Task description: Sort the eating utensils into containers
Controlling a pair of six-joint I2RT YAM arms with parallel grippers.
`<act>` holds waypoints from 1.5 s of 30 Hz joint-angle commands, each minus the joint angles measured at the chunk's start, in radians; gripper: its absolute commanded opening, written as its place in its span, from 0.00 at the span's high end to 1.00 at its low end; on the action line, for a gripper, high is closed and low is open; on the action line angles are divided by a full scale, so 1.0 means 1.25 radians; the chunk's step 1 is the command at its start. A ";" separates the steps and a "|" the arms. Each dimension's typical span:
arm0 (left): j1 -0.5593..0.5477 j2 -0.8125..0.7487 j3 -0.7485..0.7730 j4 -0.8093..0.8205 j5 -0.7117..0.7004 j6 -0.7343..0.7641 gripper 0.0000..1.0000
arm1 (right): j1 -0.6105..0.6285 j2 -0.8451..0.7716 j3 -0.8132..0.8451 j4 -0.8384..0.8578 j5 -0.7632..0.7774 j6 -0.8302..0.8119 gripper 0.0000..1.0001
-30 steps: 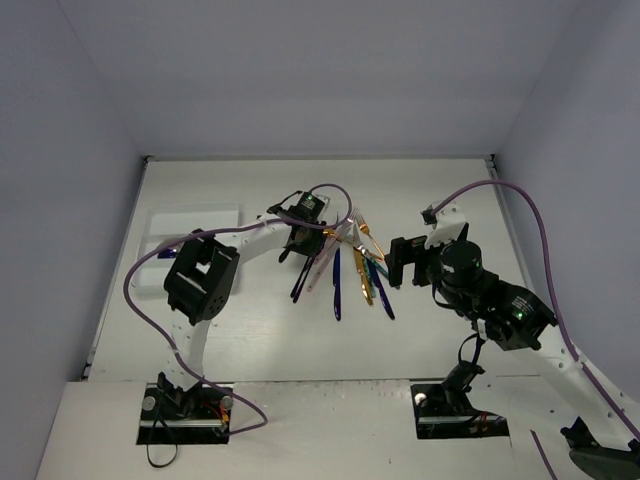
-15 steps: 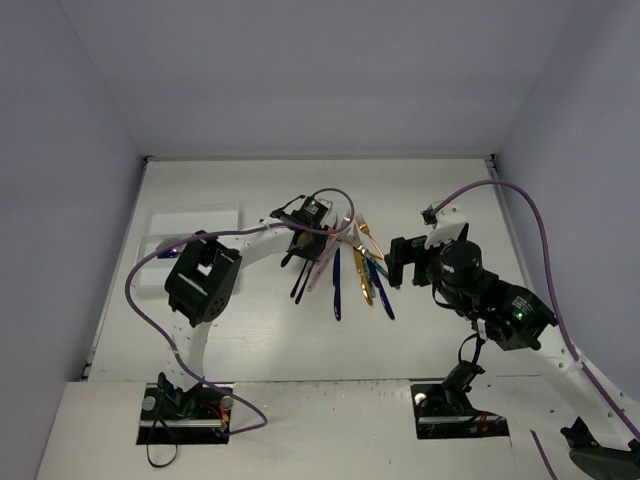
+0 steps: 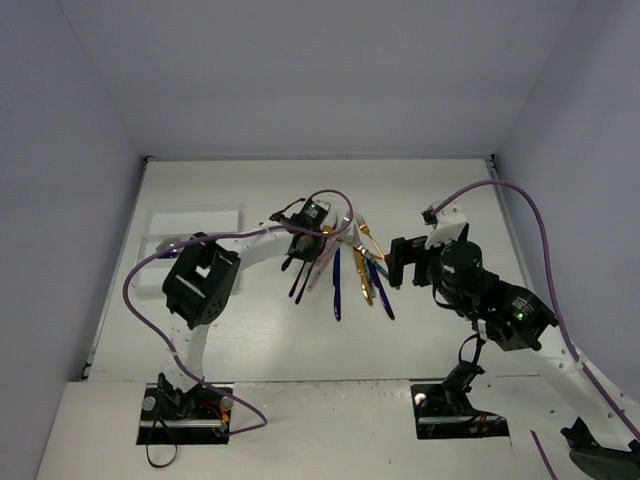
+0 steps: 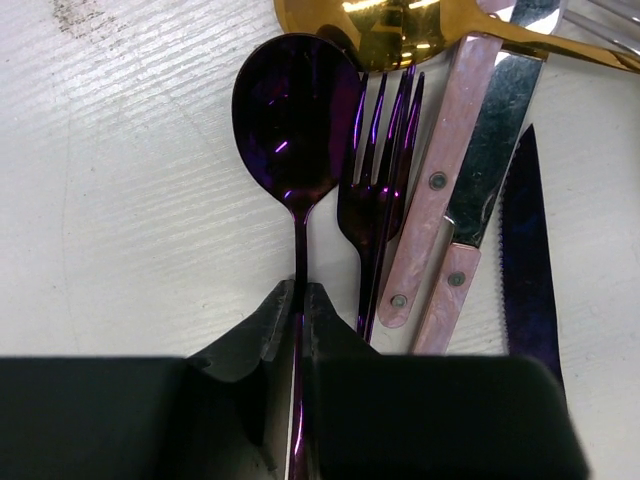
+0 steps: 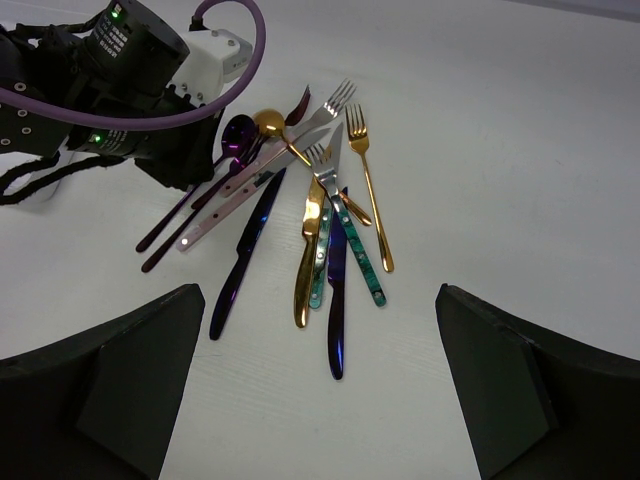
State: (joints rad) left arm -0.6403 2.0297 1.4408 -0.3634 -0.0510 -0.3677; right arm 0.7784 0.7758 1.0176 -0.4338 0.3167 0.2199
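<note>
Closure of the left gripper (image 4: 297, 305) is what is new. A second ago its jaws were held partly spread over the pile (image 3: 345, 262); now they are pressed together on the thin handle of the purple spoon (image 4: 295, 120), a little way back from the bowl. The spoon is seen lying flat on the table (image 4: 130, 200), at the pile's edge on the left arm's side, and nothing is lifted yet. The grasp is judged made. A lift and a carry to the white cutlery tray (image 3: 200, 210) are judged still to be done for this piece, and the rest of the pile is unsorted. The right gripper (image 3: 395, 262) is held on the pile's opposite side, its jaws spread wide with nothing between them.

Room is unequal around the spoon. On its side away from the pile only bare table is shown, so a pull-out that way is judged safest. Toward the pile, the purple fork (image 4: 385, 170) is laid just beside the handle and could be dragged along. The gold spoon (image 4: 390, 25) is met at the bowl's tip, and which of the two lies on top cannot be told. The tray is set well apart from the pile, near the side wall, and is partly hidden by the left arm.
</note>
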 commanded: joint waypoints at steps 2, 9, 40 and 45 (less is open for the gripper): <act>0.028 0.002 0.018 -0.064 -0.051 -0.031 1.00 | -0.004 -0.009 0.010 0.040 0.009 0.009 0.00; 0.058 -0.111 0.042 -0.075 -0.069 -0.069 1.00 | -0.004 -0.013 0.013 0.040 0.010 0.006 0.00; 0.614 -0.429 -0.209 -0.123 -0.166 -0.912 1.00 | -0.004 -0.013 0.052 0.039 0.002 -0.027 0.00; 0.641 -0.341 -0.183 -0.085 -0.155 -0.943 1.00 | -0.004 -0.009 0.050 0.039 0.007 -0.031 0.00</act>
State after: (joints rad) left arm 0.1464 1.5645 1.1369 -0.5420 -0.2602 -1.4751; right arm 0.7784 0.7589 1.0496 -0.4343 0.3061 0.1976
